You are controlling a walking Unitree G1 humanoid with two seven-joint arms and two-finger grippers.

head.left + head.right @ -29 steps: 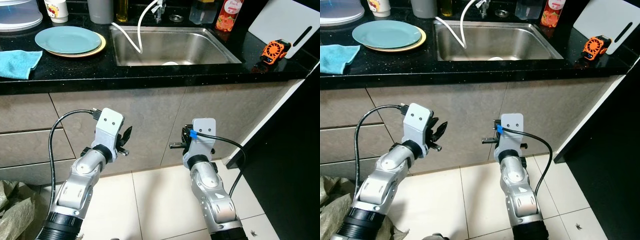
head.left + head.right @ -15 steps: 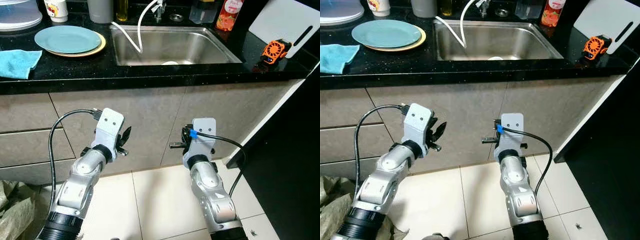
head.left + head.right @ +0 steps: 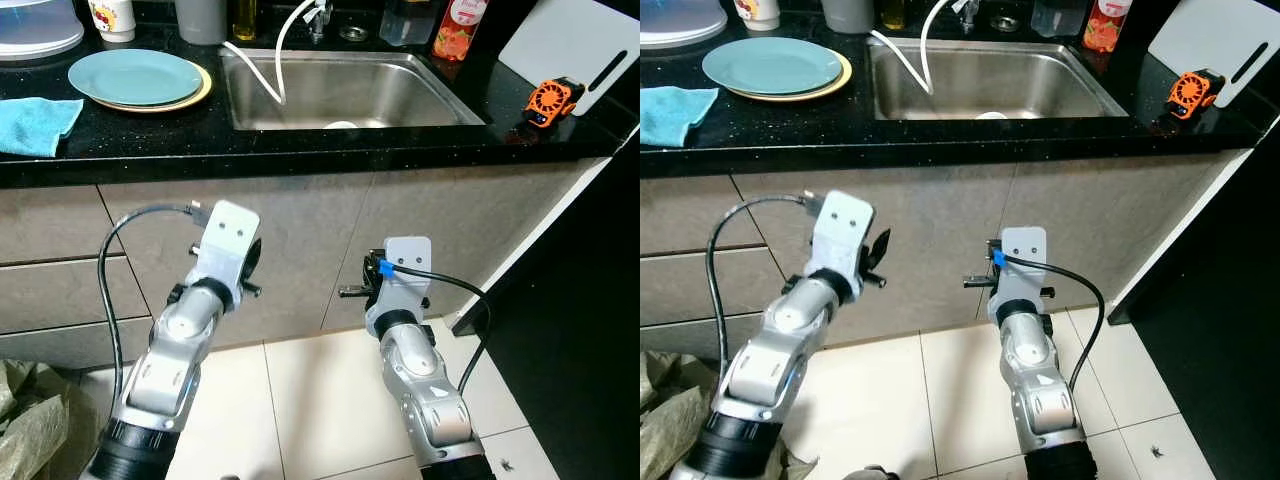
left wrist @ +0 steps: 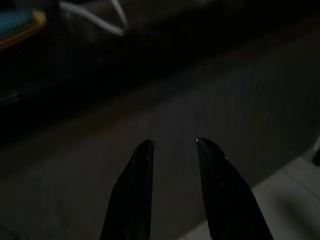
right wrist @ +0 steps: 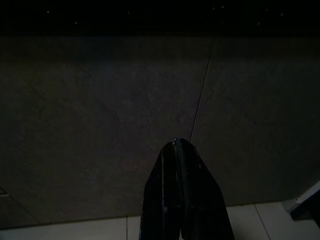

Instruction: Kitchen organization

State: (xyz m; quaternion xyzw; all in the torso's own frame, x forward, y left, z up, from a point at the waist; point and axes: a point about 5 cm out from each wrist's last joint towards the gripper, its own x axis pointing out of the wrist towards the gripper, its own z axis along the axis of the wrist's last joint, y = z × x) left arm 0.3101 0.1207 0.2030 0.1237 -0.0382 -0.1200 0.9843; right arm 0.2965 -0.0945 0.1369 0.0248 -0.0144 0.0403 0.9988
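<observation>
A teal plate (image 3: 135,77) lies on a yellow plate on the black counter (image 3: 300,150), left of the steel sink (image 3: 400,100). A blue cloth (image 3: 38,125) lies at the counter's left edge. Both arms are below the counter's edge, in front of the grey cabinet doors (image 3: 440,220). My left gripper (image 4: 174,144) is open and empty, pointing up at the cabinet front and counter edge; it sits under the sink's left side (image 3: 250,265). My right gripper (image 5: 176,142) is shut with nothing in it, facing the cabinet doors (image 5: 100,125) below the sink.
A white hose (image 3: 262,70) runs into the sink. An orange tool (image 3: 550,100) and a white cutting board (image 3: 575,45) sit at the right end of the counter. A red bottle (image 3: 455,28), a mug (image 3: 110,18) and a grey cup (image 3: 200,20) stand along the back. White floor tiles (image 3: 320,400) lie below.
My left arm has lifted and its wrist has tipped upward toward the counter edge. The right arm has not moved.
</observation>
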